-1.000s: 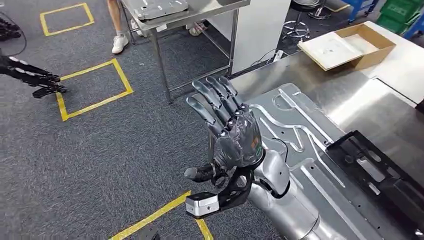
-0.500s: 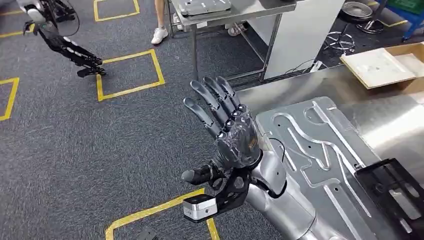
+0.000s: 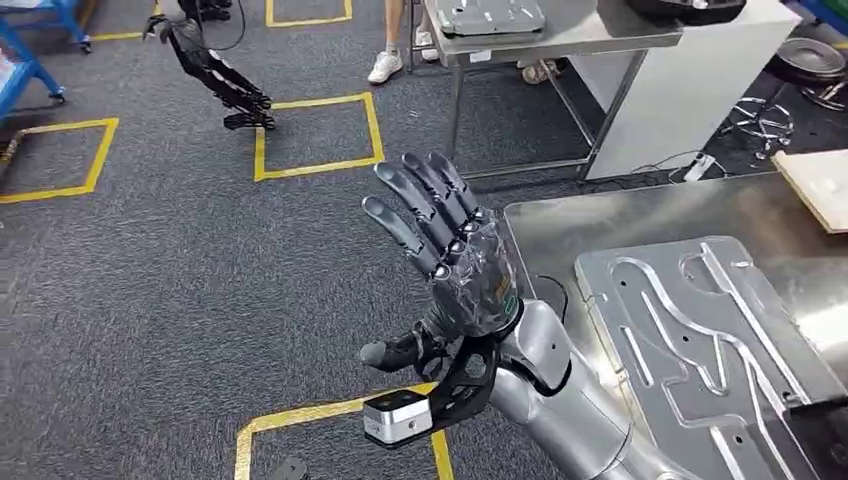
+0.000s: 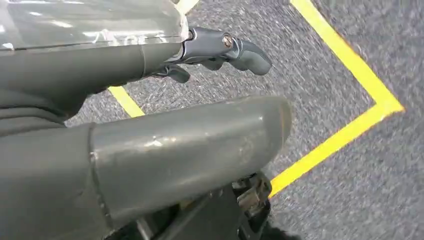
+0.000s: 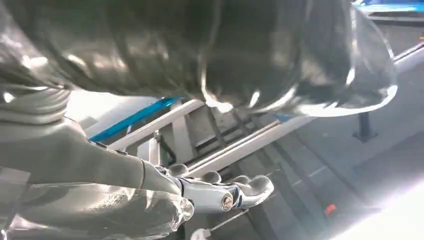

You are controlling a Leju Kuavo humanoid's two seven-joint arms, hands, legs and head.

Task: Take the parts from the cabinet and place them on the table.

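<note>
Already one stamped metal part is lying flat on the steel table at the robot's right, so at least that much of the job is looking done; no cabinet is showing, and fetching further parts is probably what is remaining. The right hand is hanging raised over the carpet just beside the table's corner, fingers spread apart and gripping nothing. The left hand is hovering over grey carpet and yellow floor tape, fingers apparently holding nothing. A second steel table, a person's shoes and another robot arm are standing well apart ahead.
</note>
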